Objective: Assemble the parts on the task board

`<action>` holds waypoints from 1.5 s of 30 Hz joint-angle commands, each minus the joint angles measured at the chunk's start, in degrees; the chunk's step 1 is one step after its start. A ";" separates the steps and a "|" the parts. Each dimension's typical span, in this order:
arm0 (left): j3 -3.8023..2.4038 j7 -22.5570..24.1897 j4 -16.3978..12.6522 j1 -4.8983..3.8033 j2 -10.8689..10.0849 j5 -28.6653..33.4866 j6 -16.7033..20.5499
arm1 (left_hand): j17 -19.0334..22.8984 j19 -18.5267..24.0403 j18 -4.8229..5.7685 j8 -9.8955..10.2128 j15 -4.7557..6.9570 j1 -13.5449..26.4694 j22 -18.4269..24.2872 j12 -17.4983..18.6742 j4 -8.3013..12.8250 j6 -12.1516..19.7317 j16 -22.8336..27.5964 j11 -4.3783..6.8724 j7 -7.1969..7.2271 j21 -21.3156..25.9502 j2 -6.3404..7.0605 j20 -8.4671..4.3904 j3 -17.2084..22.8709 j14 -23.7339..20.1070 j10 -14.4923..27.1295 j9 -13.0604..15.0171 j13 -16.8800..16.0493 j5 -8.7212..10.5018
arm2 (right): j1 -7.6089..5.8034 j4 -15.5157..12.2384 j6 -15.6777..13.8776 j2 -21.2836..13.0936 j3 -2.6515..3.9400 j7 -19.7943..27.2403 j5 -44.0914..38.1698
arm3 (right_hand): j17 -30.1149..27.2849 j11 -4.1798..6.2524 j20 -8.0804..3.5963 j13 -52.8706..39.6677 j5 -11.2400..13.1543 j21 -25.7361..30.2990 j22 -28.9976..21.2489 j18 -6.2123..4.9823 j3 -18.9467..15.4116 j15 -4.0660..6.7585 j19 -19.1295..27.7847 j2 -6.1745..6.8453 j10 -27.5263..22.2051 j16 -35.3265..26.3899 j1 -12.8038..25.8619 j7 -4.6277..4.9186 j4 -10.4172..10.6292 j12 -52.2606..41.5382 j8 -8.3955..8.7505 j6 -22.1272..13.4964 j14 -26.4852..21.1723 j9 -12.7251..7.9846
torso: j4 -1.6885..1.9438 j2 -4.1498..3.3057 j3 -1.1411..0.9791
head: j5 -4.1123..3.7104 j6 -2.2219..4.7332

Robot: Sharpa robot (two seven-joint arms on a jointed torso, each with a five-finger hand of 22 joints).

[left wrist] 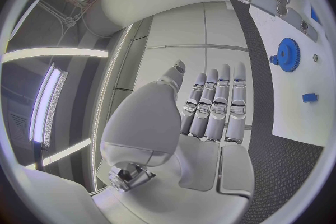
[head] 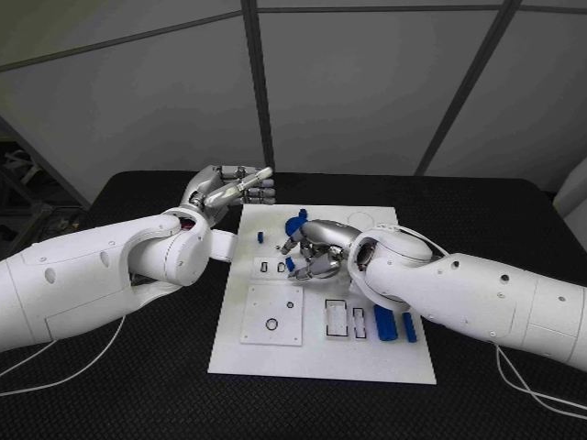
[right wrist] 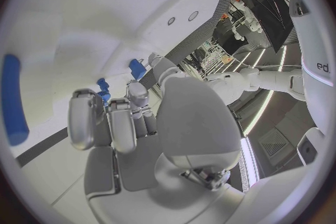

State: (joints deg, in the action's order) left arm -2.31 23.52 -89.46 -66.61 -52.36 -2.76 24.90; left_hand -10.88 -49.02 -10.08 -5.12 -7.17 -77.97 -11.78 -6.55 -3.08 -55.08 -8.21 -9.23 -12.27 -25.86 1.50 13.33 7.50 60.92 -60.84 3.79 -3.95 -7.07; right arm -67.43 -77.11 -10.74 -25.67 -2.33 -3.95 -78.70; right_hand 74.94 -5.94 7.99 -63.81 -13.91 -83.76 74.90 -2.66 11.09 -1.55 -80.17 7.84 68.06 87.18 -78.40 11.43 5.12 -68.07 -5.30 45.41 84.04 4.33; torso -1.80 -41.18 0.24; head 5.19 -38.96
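Currently on the black table (head: 135, 385): 1 white task board (head: 323, 357), lying flat beneath the right hand and just beside the left hand

Left hand (head: 227, 190): raised off the table at the board's far corner, fingers (left wrist: 217, 102) straight and side by side, holding nothing, as the left wrist view shows

Right hand (head: 314, 249): over the middle of the board, fingers curled downward toward its surface; whether they grip a part cannot be told

Blue gear (head: 295, 223): on the board, just beyond the right hand's fingers, between the 2 hands

2 long blue bars (head: 394, 324): lying side by side on the board, near the right forearm, nearer the camera than the right hand

Small blue block (left wrist: 309, 98): on the board near its edge on the left hand's side, apart from the gear

Small blue pieces (right wrist: 103, 89): close at the right hand's fingertips in the right wrist view; touching or apart cannot be told

Rectangular slots (head: 345, 318): cut in the board, just beside the bars
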 commanded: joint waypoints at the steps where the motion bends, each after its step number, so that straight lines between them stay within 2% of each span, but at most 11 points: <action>1: -0.04 0.06 0.09 -0.07 -0.08 -0.53 -0.69 | -0.08 0.38 -0.31 0.39 0.13 0.20 0.03 0.31 0.37 -0.34 0.25 -0.13 -0.06 0.00 -0.49 -0.08 0.13 0.40 -0.21 -0.05 0.05 0.23 | -0.11 -1.41 -5.28 -0.83 0.05 4.16 1.26 | 9.73 -0.45 0.40 -0.22 0.36 0.19 3.37 -0.23 -0.71 -0.54 0.11 0.20 0.07 -0.05 -0.51 -0.04 0.00 -0.42 0.09 -0.68 4.46 -0.14 | -0.10 0.05 0.03 | 0.00 0.12; 10: -0.04 -3.72 0.97 -0.07 -0.39 -5.18 -1.34 | -1.53 -1.35 -0.56 -0.14 1.48 1.64 -0.57 -1.00 -0.10 -2.55 -1.76 1.11 0.72 -1.41 -0.24 -0.90 -0.47 4.58 -4.24 0.20 -0.68 0.26 | -1.06 -5.39 -10.20 -4.62 0.22 11.91 4.86 | 9.13 0.13 0.21 -0.62 -1.09 0.67 2.61 -0.45 -1.40 -0.16 0.84 -0.95 0.53 -0.38 -2.22 -0.75 -0.35 -1.12 -2.38 2.55 4.25 0.39 | -0.02 0.19 0.00 | -0.26 0.58; 14: -0.04 -9.27 1.76 -0.07 -1.01 -10.04 -4.71 | -3.95 -5.19 -0.58 -1.58 3.69 3.63 -1.97 -3.54 -1.46 -5.74 -5.85 3.23 2.46 -4.25 0.07 -2.76 -1.22 10.22 -9.82 0.68 -2.39 0.14 | -2.15 -6.64 -8.90 -7.31 1.24 13.71 8.87 | 7.39 0.61 -0.18 -0.15 -1.80 1.69 0.92 -0.88 -1.56 0.27 2.31 -1.42 0.44 -1.39 -2.50 -1.21 -0.48 -0.79 -4.07 5.69 3.73 0.78 | 0.01 0.49 -0.02 | -0.21 0.75; 19: -0.04 -17.43 2.22 -0.11 -1.89 -15.50 -9.67 | -12.25 -14.72 -0.47 -3.32 7.59 5.84 -6.53 -9.42 -3.06 -8.35 -19.31 6.32 5.08 -12.72 0.82 -6.85 -2.43 20.27 -16.04 1.63 -6.90 0.05 | -3.33 -8.50 -7.51 -11.89 2.94 14.53 18.12 | 3.41 1.05 -0.66 2.63 -3.19 4.07 -2.82 -1.76 -1.45 0.75 5.45 -1.91 -1.57 -3.96 -2.54 -1.63 -0.39 1.75 -4.84 7.11 2.44 0.72 | -0.20 0.99 -0.14 | -0.06 0.62; 21: -0.04 -20.69 2.14 -0.14 -2.17 -18.07 -11.38 | -25.45 -17.27 -0.22 -4.15 8.60 6.88 -9.19 -13.05 -3.79 -8.85 -33.66 7.29 6.06 -17.02 1.22 -8.17 -3.27 21.99 -17.11 2.24 -9.97 -0.02 | -3.59 -9.17 -7.41 -13.64 3.47 14.53 21.15 | 2.07 1.16 -0.80 4.31 -3.52 5.01 -4.18 -2.06 -1.42 0.88 6.53 -2.01 -2.72 -4.95 -2.41 -1.72 -0.25 3.29 -4.97 7.31 2.00 0.62 | -0.22 1.25 -0.16 | -0.11 0.57; 22: -0.04 -22.43 2.08 -0.17 -2.29 -19.47 -12.36 | -35.67 -18.48 0.65 -5.02 9.97 6.60 -14.84 -16.55 -4.15 -8.64 -44.40 7.69 6.08 -22.86 0.32 -8.68 -3.29 20.93 -15.22 3.05 -13.66 -0.57 | -3.70 -9.46 -7.41 -14.49 3.73 14.50 22.54 | 1.93 1.17 -0.85 4.55 -3.60 5.14 -4.32 -2.08 -1.44 0.93 6.60 -2.03 -2.78 -5.09 -2.34 -1.75 -0.18 3.51 -5.01 7.35 1.97 0.58 | -0.22 1.40 -0.17 | -0.12 0.51; 24: -0.05 -27.25 1.87 -0.31 -2.44 -23.06 -14.83 | -52.95 -22.11 2.37 -6.09 9.22 9.26 -29.35 -21.12 -6.14 -7.97 -60.70 7.59 6.36 -34.04 0.69 -9.29 -5.13 22.40 -13.19 4.14 -18.25 -0.07 | -3.90 -10.06 -7.63 -16.51 4.22 14.35 25.46 | 1.85 1.21 -0.91 4.73 -3.74 5.25 -4.42 -2.10 -1.45 0.98 6.63 -2.09 -2.75 -5.19 -2.22 -1.78 -0.08 3.66 -5.05 7.39 1.98 0.52 | -0.21 1.74 -0.22 | 0.02 0.39; 28: -0.04 -37.89 1.75 -1.14 -1.85 -31.23 -18.33 | -66.13 -28.33 4.46 -9.65 9.47 11.53 -46.84 -29.96 -8.91 -6.24 -72.20 7.95 6.46 -46.50 -0.51 -9.63 -7.34 25.90 -9.06 6.85 -25.87 -0.21 | -4.12 -10.55 -8.30 -19.72 4.71 13.88 28.80 | 1.27 1.29 -0.98 5.09 -4.13 5.71 -5.04 -2.22 -1.49 1.04 7.04 -2.13 -2.79 -5.65 -2.07 -1.82 0.06 3.97 -5.11 7.44 1.85 0.43 | -0.14 2.45 -0.40 | 0.21 -0.07; 30: -0.03 -42.30 1.78 -1.60 -1.30 -35.60 -19.87 | -67.16 -29.27 4.87 -12.52 9.56 11.64 -50.12 -34.92 -9.87 -4.97 -73.01 8.15 6.81 -48.78 -1.18 -9.89 -8.36 26.04 -6.75 8.88 -29.84 -0.34 | -4.17 -10.55 -8.58 -20.73 4.80 13.56 29.51 | 1.12 1.29 -1.00 4.93 -4.20 5.83 -5.20 -2.26 -1.51 1.06 7.15 -2.11 -2.60 -5.77 -2.03 -1.83 0.09 3.83 -5.12 7.44 1.82 0.41 | -0.10 2.72 -0.49 | 0.17 -0.22; 36: 0.36 -51.70 2.53 -3.77 1.45 -44.87 -24.58 | -67.62 -30.79 5.67 -20.69 10.79 12.58 -55.25 -55.66 -12.84 -3.40 -73.10 9.29 8.27 -51.91 -1.58 -10.55 -12.63 26.00 -12.28 15.14 -50.67 0.06 | -4.23 -10.29 -9.32 -22.32 4.91 12.65 30.32 | 0.92 1.33 -1.05 4.92 -4.46 6.02 -5.43 -2.30 -1.54 1.10 7.24 -2.06 -2.39 -5.96 -2.04 -1.85 0.10 3.78 -5.12 7.39 1.80 0.33 | 0.21 3.45 -0.64 | 0.02 -0.91; 45: 3.52 -57.72 5.80 -7.38 6.94 -48.21 -25.76 | -67.81 -31.22 5.91 -26.02 11.16 13.80 -57.10 -61.47 -13.48 -1.08 -72.99 9.82 8.86 -52.87 -2.28 -10.91 -16.16 26.04 -13.73 20.35 -56.92 0.93 | -4.25 -9.47 -9.58 -22.22 4.93 11.76 30.05 | 0.67 1.36 -1.11 5.09 -4.96 6.25 -5.68 -2.34 -1.60 1.15 7.33 -1.99 -2.30 -6.20 -2.01 -1.87 0.16 3.88 -5.14 7.33 1.79 0.23 | 0.25 3.59 -0.68 | 0.29 -1.57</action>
State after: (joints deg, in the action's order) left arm 1.15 -29.35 -84.01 -73.74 -45.69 -47.23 1.50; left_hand -74.97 -79.85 -4.26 -30.90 3.48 -64.68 -68.85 -67.84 -16.52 -56.59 -81.21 0.51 -3.38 -78.47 -0.62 2.58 -8.43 84.06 -74.27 24.03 -60.80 -6.38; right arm -71.57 -86.62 -19.47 -47.96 2.56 8.23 -49.55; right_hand 74.92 -4.81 6.94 -58.81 -18.63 -77.74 69.31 -4.46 9.60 -0.69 -73.18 6.24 65.50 81.18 -80.60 9.71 4.89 -64.31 -10.14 52.46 84.05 4.62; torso -1.51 -37.64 -0.43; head 5.36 -40.41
